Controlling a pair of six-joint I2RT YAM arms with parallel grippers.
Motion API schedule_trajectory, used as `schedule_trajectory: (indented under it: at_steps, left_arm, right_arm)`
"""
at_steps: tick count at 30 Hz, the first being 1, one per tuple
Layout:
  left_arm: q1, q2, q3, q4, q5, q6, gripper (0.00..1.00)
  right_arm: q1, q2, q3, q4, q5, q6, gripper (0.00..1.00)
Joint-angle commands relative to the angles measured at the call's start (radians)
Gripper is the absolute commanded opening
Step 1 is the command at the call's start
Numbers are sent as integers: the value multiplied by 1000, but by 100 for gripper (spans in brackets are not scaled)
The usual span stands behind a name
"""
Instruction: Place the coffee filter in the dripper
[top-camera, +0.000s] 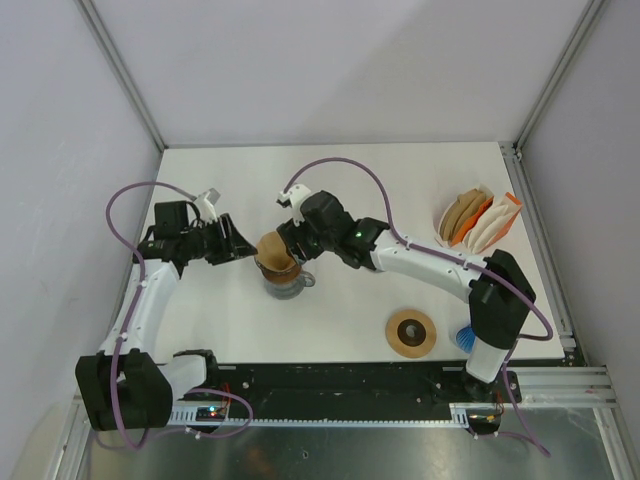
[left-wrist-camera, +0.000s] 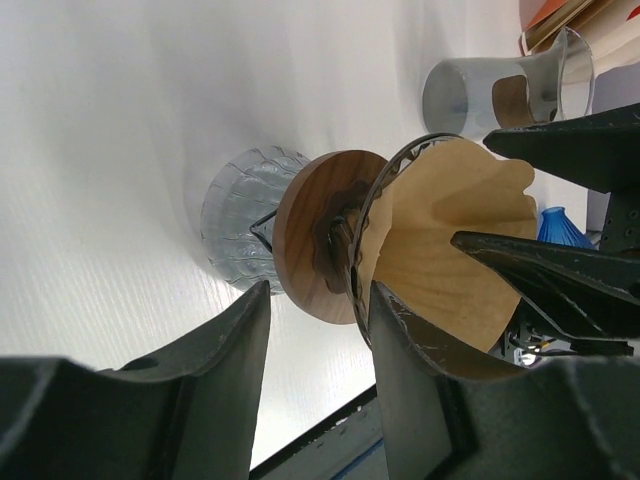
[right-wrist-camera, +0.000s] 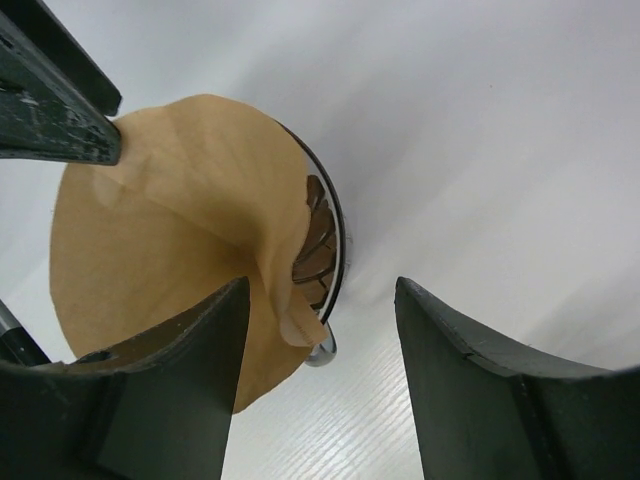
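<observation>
The dripper (left-wrist-camera: 330, 245) is a clear ribbed cone with a round wooden collar, standing on a ribbed glass server (left-wrist-camera: 235, 225) at mid-table (top-camera: 283, 280). The brown paper coffee filter (left-wrist-camera: 450, 240) (right-wrist-camera: 170, 220) sits in the clear cone, lopsided, with one seam flap (right-wrist-camera: 300, 325) folded over the rim. My left gripper (left-wrist-camera: 320, 295) (top-camera: 243, 250) is part shut at the dripper, its fingers either side of the collar, one finger (left-wrist-camera: 420, 340) against the rim. My right gripper (right-wrist-camera: 322, 285) (top-camera: 288, 240) is open above the dripper, one finger (right-wrist-camera: 190, 350) over the filter.
A holder with brown and white filters (top-camera: 478, 220) stands at the back right. A tan disc with a dark centre (top-camera: 411, 331) (left-wrist-camera: 500, 95) and a blue object (top-camera: 466, 337) sit near the front right edge. Purple cables loop over both arms.
</observation>
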Motion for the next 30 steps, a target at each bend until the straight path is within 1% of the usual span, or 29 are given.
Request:
schedule_trajectory:
  at_steps: [1,15,24,30]
  left_arm:
    - [-3,0,-13,25,-27,26,48]
    - [-4,18,-6,28,-37,33,48]
    - [-5,-5,66,27,-3,25,52]
    - [-5,-4,73,27,-2,16,53]
  right_arm:
    - [-13,23,-12,44,-12,18,65]
    - [-19,18,-12,54,-27,12,65]
    - [-17,-38,12,52,-86,-19,65]
    - [-9,-50,49,21,-96,-38,65]
